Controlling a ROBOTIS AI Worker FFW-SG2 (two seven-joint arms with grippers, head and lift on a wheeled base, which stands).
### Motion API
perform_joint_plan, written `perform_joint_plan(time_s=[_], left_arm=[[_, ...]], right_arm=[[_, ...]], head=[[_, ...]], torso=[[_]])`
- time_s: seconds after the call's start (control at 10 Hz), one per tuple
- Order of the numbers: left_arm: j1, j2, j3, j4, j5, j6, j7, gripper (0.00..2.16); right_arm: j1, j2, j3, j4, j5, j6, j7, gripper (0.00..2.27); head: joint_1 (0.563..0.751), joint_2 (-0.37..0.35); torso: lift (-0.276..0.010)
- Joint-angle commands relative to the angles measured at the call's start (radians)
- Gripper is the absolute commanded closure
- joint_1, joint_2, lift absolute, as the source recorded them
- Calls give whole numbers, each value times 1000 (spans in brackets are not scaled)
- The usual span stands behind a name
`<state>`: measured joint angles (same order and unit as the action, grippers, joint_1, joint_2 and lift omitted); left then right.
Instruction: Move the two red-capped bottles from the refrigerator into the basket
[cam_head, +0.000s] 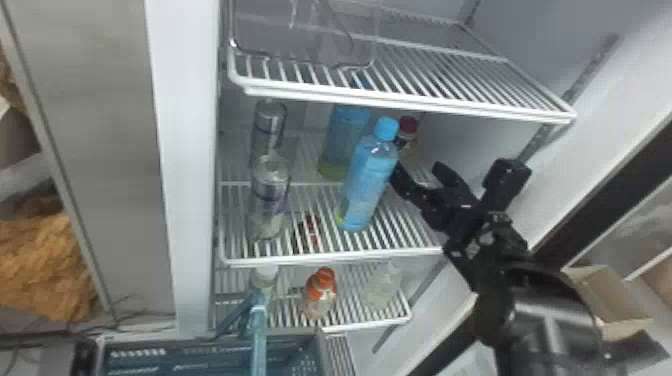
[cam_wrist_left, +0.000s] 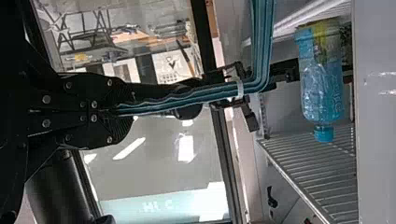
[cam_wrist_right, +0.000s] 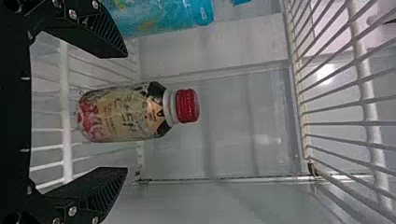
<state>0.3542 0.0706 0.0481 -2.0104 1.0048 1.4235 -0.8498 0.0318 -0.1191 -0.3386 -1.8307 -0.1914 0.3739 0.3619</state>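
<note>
In the head view, the basket (cam_head: 220, 357) waits at seven o'clock. The left gripper (cam_wrist_left: 122, 111) is closed on its handle (cam_wrist_left: 187, 101); that grip should stay firm so the basket sits steady for the drop. Two cans (cam_head: 270, 200) stand at nine o'clock on the middle shelf, well apart from the work. At six o'clock, one shelf down, is a bottle with an orange-red cap (cam_head: 321, 292); I cannot tell whether it is the second one wanted.

The blue bottle (cam_head: 367, 182) is the thing to mind: it stands near the centre, close by one finger, and a sideways nudge could tip it. From it, the red-capped bottle (cam_wrist_right: 123, 114) is at one o'clock, upright on the same shelf.

The right gripper (cam_wrist_right: 119, 113) is open, a finger either side of that bottle, with space to both. The step in hand looks like the grasp. Best to centre on the body and close evenly, lift just free of the bars, keep the cap under the upper shelf (cam_head: 425, 104), then draw out towards five o'clock before swinging to the basket.
</note>
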Motion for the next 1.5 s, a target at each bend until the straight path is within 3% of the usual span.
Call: perform_joint_plan(time_s=[0.0,0.4,1.1,1.2,1.4], left_arm=[[2,0,0,2,0,0,0,1200],[-3,0,-4,6,2,-5,0,1200],[-8,3,-8,14,4,-7,0,1200],[-8,3,-8,14,4,-7,0,1200],[-11,3,-10,14,4,-7,0,1200]], right_arm=[[-44,-2,4,45,8,-1,-5,151],[-132,-19,41,138,10,-1,-12,151],[-201,-30,67,224,24,2,-31,159],[-206,-30,67,234,24,2,-35,225],[-223,-34,69,278,10,2,-35,900]], head=[[695,-350],[695,-350],[695,-350],[695,-350],[695,-350]], torso=[[0],[0],[0],[0],[0]])
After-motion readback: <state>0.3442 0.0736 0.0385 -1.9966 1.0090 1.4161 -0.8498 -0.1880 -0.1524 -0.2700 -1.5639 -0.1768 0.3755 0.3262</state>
